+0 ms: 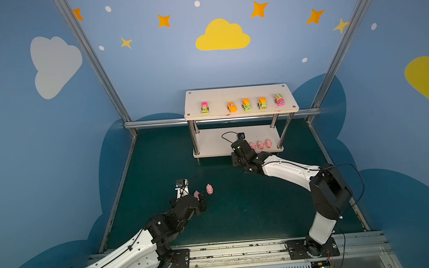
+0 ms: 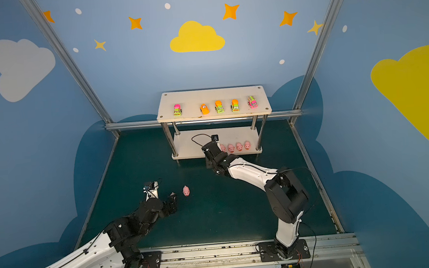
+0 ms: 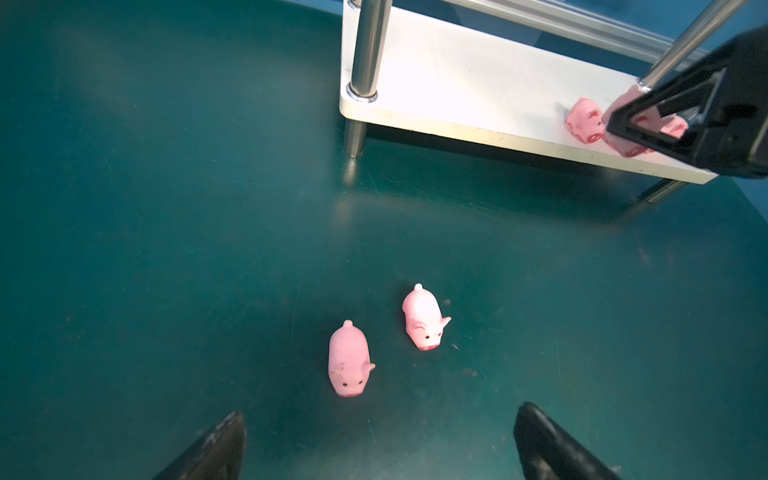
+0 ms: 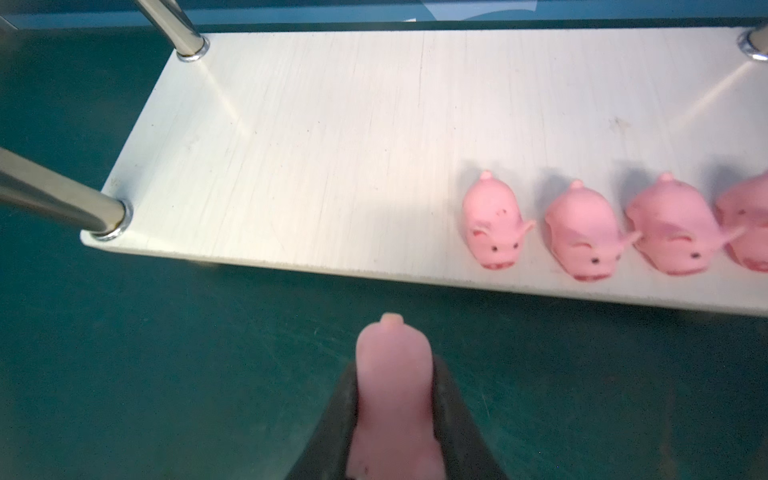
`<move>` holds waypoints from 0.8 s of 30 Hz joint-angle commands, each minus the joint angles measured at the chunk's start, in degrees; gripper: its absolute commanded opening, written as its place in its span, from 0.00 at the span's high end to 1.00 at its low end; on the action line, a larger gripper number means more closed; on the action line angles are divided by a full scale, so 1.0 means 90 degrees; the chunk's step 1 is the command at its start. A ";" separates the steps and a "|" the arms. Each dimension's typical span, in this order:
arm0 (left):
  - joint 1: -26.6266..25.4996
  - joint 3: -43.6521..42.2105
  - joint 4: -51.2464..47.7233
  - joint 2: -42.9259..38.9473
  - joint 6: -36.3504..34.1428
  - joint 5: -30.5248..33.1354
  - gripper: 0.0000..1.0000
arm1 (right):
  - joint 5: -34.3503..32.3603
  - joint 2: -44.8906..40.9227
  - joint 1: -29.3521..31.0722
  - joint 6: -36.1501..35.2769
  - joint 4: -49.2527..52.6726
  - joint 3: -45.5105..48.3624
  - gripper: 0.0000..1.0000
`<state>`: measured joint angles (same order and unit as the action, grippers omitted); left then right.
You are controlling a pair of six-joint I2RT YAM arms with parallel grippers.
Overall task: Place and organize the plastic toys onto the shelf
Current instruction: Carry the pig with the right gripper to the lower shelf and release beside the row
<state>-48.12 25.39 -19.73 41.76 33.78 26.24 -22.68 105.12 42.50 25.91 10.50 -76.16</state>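
**A:** Where was the right hand (image 4: pixel 395 368)?

**B:** Low in front of the two-tier shelf (image 1: pixel 213 95) of white boards on shiny chrome tube legs, right at the front edge of its lower board (image 4: pixel 332 145). Its jaws were clamped on the flanks of a tiny pink plastic pig (image 4: pixel 390 415), tail end pointing toward the board. The held pig hung over the dark green bench (image 1: pixel 252 202), not on the board.

**A:** What stood on the lower board itself?

**B:** A row of four pink pigs (image 4: pixel 582 237) near the front edge, side by side, snouts facing out toward the arms, neighbours almost touching. In both top views the right hand sat at the left end of that row and hid part of it.

**A:** And the top board (image 2: pixel 192 95)?

**B:** Five tiny toy vehicles (image 1: pixel 246 104) in neon green, orange and pink stood in a line along it, the leftmost set apart from the other four.

**A:** The left hand (image 3: pixel 382 411)?

**B:** It was low over the bench, well apart from the shelf, jaws spread wide and gripping nothing. Just ahead of its black fingertips (image 3: pixel 226 436) stood two more pink pigs (image 3: pixel 349 359), upright on the bench, near each other but not touching, snouts toward the hand. In a top view the nearer pig (image 1: pixel 196 194) showed right at the hand's tip and the farther pig (image 1: pixel 209 189) stood clear beside it.
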 commanded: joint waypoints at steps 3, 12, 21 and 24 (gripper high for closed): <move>0.0382 0.0216 0.0448 0.0291 -0.0335 -0.0437 0.00 | 0.0427 0.0647 -0.0310 -0.0347 0.0102 -0.0777 0.74; 0.0754 0.0319 0.0608 0.0569 -0.0481 -0.0615 0.00 | 0.0598 0.1452 -0.0660 -0.0515 0.0435 -0.1751 0.74; 0.0931 0.0294 0.0659 0.0761 -0.0466 -0.0736 0.00 | 0.0661 0.1752 -0.0748 -0.0447 0.0489 -0.1963 0.73; 0.0971 0.0285 0.0678 0.0780 -0.0462 -0.0766 0.00 | 0.0685 0.1803 -0.0748 -0.0418 0.0485 -0.1958 0.73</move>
<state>-39.81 26.76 -14.41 48.66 30.35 19.75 -16.99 120.33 35.88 22.00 14.06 -92.40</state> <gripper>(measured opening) 0.997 0.267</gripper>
